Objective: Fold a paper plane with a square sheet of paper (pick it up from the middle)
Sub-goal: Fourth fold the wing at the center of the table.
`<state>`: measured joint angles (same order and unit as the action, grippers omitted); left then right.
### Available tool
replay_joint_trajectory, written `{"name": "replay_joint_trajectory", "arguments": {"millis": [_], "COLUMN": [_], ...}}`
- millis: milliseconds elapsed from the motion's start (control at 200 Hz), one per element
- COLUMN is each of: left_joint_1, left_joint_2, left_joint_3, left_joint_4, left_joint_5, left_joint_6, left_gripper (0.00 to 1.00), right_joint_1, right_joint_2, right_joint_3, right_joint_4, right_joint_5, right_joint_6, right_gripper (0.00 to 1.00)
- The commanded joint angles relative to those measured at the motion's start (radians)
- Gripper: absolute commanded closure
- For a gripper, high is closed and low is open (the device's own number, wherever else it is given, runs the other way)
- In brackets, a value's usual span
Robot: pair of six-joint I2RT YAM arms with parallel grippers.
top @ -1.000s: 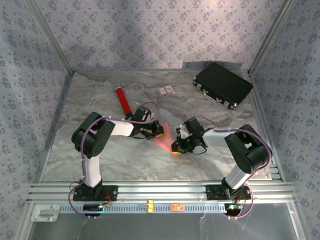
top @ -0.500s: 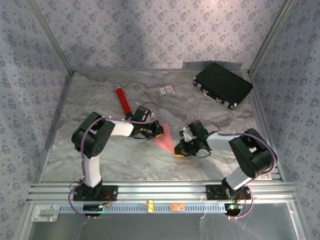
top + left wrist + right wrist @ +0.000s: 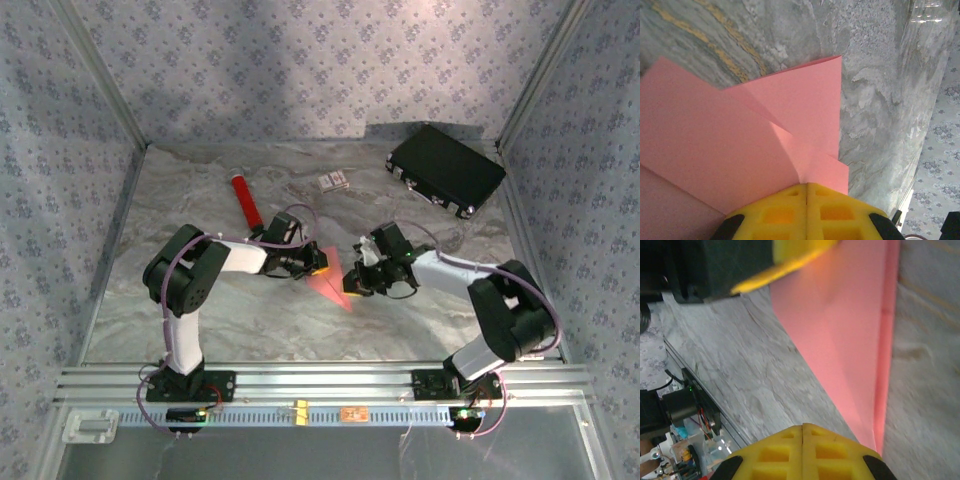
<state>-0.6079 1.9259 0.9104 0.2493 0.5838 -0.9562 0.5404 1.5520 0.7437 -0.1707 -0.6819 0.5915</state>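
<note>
The pink-red sheet of paper [image 3: 328, 283] lies part-folded at mid-table, a flat wedge whose point faces the near edge. In the left wrist view the paper [image 3: 740, 140] shows overlapping flaps and creases running to my left gripper [image 3: 806, 186], which is shut with its yellow tips on the paper's wide end. From above, the left gripper [image 3: 318, 264] sits at the wedge's far corner. My right gripper [image 3: 355, 287] is shut just right of the paper. In its wrist view the right gripper [image 3: 803, 427] is over bare table beside the paper [image 3: 840, 325], holding nothing.
A glossy red cylinder [image 3: 246, 203] lies behind the left arm, a small printed card [image 3: 334, 181] further back, and a black case [image 3: 446, 168] at the far right corner. Patterned walls close three sides. An aluminium rail [image 3: 320, 385] runs along the near edge.
The right gripper has lifted from the paper's near point, leaving the point uncovered. The left gripper and the paper have stayed put.
</note>
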Motion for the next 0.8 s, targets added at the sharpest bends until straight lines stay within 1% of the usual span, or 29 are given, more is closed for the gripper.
{"name": "replay_joint_trajectory", "arguments": {"millis": [0,60,130,255,340,425,525,590,690,794], "left_joint_1": [0.005,0.005,0.005,0.006,0.005,0.003,-0.006,-0.022,-0.052,-0.09], "left_joint_2": [0.037,0.035,0.032,0.023,0.004,-0.026,-0.065,-0.087,-0.11,-0.117], "left_joint_3": [-0.044,-0.045,-0.041,-0.021,0.011,0.038,0.062,0.069,0.059,0.026], "left_joint_4": [-0.102,-0.101,-0.097,-0.098,-0.121,-0.132,-0.147,-0.162,-0.174,-0.134], "left_joint_5": [-0.081,-0.082,-0.076,-0.065,-0.064,-0.066,-0.073,-0.081,-0.095,-0.099], "left_joint_6": [0.002,0.002,0.005,0.017,0.038,0.049,0.057,0.065,0.052,0.011], "left_gripper": [0.94,0.94,0.93,0.93,0.92,0.89,0.83,0.82,0.87,0.93], "right_joint_1": [0.013,0.012,0.013,0.01,0.0,-0.002,-0.003,-0.005,-0.009,-0.013], "right_joint_2": [0.077,0.106,0.132,0.139,0.141,0.149,0.156,0.156,0.154,0.149], "right_joint_3": [0.029,0.017,0.008,-0.045,-0.089,-0.101,-0.104,-0.101,-0.1,-0.101], "right_joint_4": [0.009,0.048,0.048,0.03,0.06,0.072,0.086,0.086,0.083,0.085], "right_joint_5": [0.04,0.038,0.035,0.07,0.062,0.063,0.061,0.062,0.062,0.064], "right_joint_6": [0.026,0.029,0.03,0.028,0.029,0.029,0.058,0.06,0.06,0.061], "right_gripper": [0.99,0.99,0.99,1.0,1.0,1.0,1.0,1.0,1.0,1.0]}}
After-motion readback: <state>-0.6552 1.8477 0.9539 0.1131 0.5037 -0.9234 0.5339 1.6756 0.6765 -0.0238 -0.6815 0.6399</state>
